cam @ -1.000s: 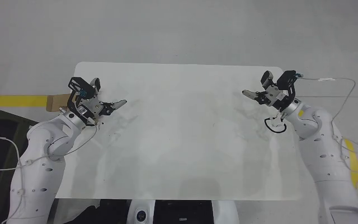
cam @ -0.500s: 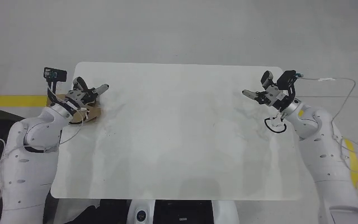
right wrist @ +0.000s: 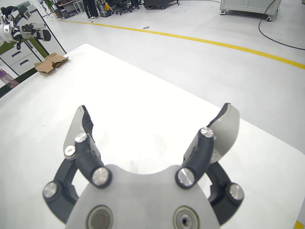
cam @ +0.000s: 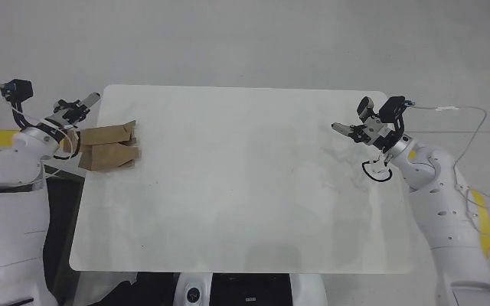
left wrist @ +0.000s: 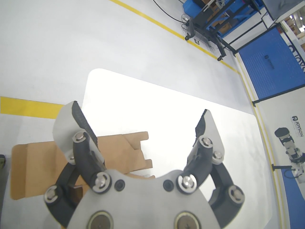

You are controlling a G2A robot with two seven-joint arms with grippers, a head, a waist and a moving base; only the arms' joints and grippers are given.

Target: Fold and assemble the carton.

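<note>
Now the carton (cam: 109, 145) lies flat and unfolded on the table (cam: 253, 199), against its left edge and near the far-left corner, with its notched flaps pointing toward the middle of the table. The left gripper (cam: 83, 104) hangs just past that edge, beside the far end of the carton, fingers spread and nothing between them. The right gripper (cam: 351, 122) hovers near the right edge, well apart from the carton, its fingers also spread and empty.

The step in hand looks like taking hold of the blank so it can be opened up. To do it well, the left gripper should come back in low over the edge and pinch a single outer panel rather than the stacked flaps. The card is thin and lies flush, so a finger probably needs to slip under the part overhanging or nearest the table's edge. The carton would be better moved toward the middle first, where the right gripper can reach it and hold one side while the other is folded. A grip too close to a crease risks bending the panel the wrong way.

A second ago the left arm stretched inward over the table and only a scrap of brown showed beyond the left edge. Half a second ago its gripper sat over the carton at that edge. Since then the arm has swung outward, leaving the carton uncovered. The right arm has not shifted.
</note>
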